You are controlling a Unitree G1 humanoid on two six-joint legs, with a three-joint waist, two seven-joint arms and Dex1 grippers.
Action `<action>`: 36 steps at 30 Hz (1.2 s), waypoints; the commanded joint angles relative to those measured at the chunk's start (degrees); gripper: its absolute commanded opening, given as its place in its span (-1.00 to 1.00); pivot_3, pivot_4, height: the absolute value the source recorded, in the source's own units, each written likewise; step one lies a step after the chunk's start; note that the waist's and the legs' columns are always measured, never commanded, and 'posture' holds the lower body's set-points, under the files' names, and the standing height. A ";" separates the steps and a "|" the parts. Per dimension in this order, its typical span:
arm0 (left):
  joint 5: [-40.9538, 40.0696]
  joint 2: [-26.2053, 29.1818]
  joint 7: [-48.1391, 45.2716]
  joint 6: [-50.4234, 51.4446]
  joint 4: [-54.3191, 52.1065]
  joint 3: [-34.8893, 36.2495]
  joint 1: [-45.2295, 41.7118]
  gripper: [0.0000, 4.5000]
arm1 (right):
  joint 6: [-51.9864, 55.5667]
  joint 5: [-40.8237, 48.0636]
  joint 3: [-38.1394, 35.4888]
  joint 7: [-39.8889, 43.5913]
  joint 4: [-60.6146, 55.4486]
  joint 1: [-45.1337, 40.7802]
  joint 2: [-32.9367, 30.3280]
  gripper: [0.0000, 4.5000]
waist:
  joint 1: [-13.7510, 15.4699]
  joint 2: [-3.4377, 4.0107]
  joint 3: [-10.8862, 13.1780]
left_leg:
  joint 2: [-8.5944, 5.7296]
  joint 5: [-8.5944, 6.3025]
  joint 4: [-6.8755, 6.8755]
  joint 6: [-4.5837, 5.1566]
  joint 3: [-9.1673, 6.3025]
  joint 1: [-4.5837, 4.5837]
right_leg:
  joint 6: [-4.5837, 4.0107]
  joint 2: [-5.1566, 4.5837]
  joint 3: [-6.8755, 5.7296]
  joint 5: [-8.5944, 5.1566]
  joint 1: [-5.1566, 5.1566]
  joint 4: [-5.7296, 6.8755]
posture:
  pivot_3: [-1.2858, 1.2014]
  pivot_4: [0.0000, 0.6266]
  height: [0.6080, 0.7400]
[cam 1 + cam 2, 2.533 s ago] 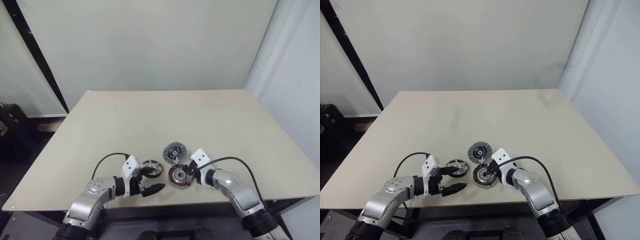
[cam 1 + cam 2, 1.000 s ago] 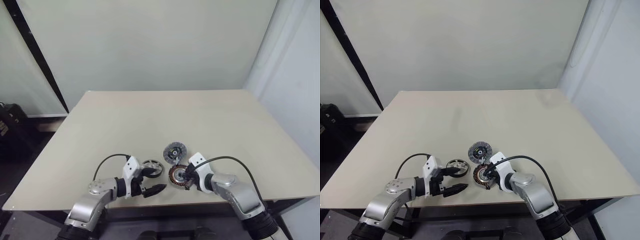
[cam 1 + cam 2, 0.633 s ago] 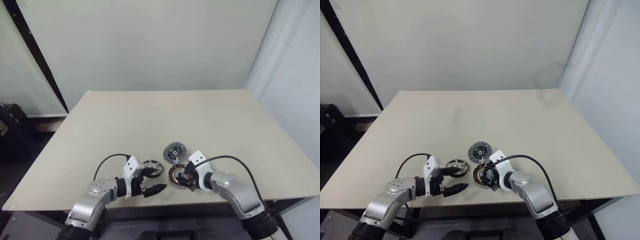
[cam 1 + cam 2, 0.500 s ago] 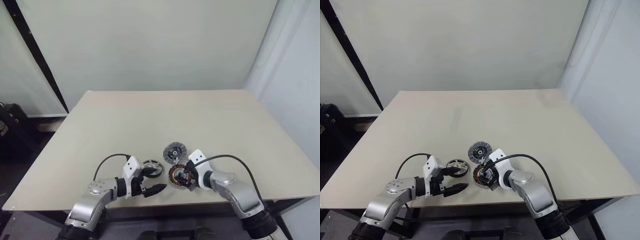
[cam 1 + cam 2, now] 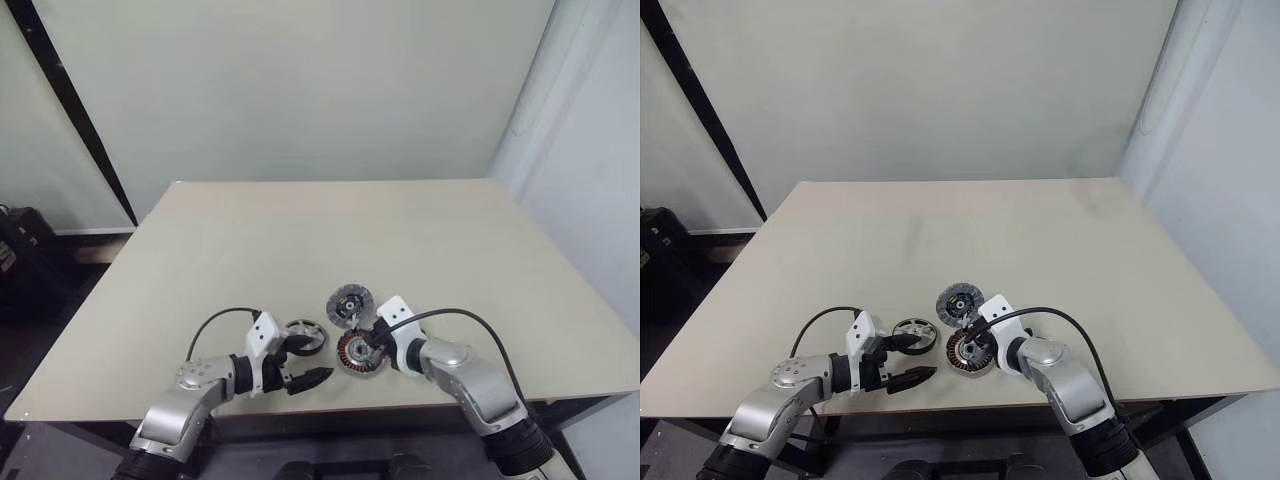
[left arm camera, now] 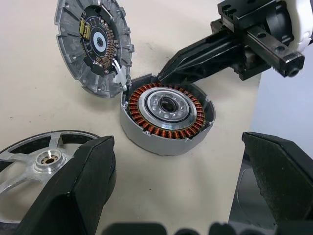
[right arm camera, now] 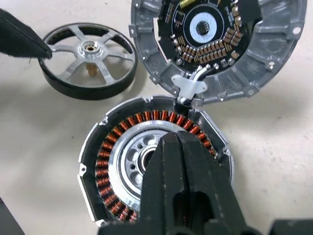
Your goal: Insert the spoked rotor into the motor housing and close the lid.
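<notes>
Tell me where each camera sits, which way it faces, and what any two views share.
Left and right eye views: head-mounted, looking forward and down over the table; both arms show.
Left wrist view: along the open left claw at the motor housing, lid and spoked rotor; the right claw also shows.
Right wrist view: along the shut right claw over the housing.
Shared: all show the three parts.

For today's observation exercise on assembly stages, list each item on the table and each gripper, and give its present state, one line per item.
spoked rotor: lying flat on the table, not yet inserted, beside the open left fingers.
motor housing: open, copper windings exposed, empty of the rotor.
lid: swung open, joined to the housing by a small white link, circuit side showing.
left gripper: open.
right gripper: shut, tips at the housing's rim.
</notes>
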 commanded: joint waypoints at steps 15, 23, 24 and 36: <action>-0.26 0.40 0.16 -0.45 -1.89 0.96 -0.50 1.00 | -1.98 -1.30 2.90 0.41 2.89 -2.20 -0.19 -0.99 | 0.00 0.00 0.00 | 0.00 0.00 -0.01 0.00 0.00 0.00 | 0.00 0.00 0.00 0.00 -0.01 0.00 | 0.03 -1.00 1.00; -0.38 0.46 0.30 -0.32 -2.21 1.06 -0.25 1.00 | -3.22 -2.70 3.15 -0.29 4.61 -2.92 0.20 -0.99 | 0.00 0.00 0.00 | 0.01 0.00 0.02 0.00 0.00 0.02 | 0.00 0.00 0.00 0.00 0.02 0.00 | 0.03 -1.00 1.00; -0.41 0.47 0.32 -0.30 -2.28 1.07 -0.20 1.00 | -2.66 -2.67 3.27 0.01 4.09 -2.93 0.03 -0.99 | 0.00 0.00 0.00 | 0.01 0.00 0.03 0.00 0.00 0.02 | 0.00 0.00 0.00 0.00 0.02 0.00 | 0.03 -1.00 1.00; -0.48 0.25 0.39 -0.18 -2.14 0.94 -0.41 1.00 | 2.25 -1.51 1.91 1.23 -2.99 -2.48 -1.75 -0.99 | 0.00 0.00 0.00 | 0.00 0.00 -0.04 0.01 0.00 -0.13 | 0.00 0.01 -0.01 0.00 -0.18 0.03 | 0.03 -1.00 1.00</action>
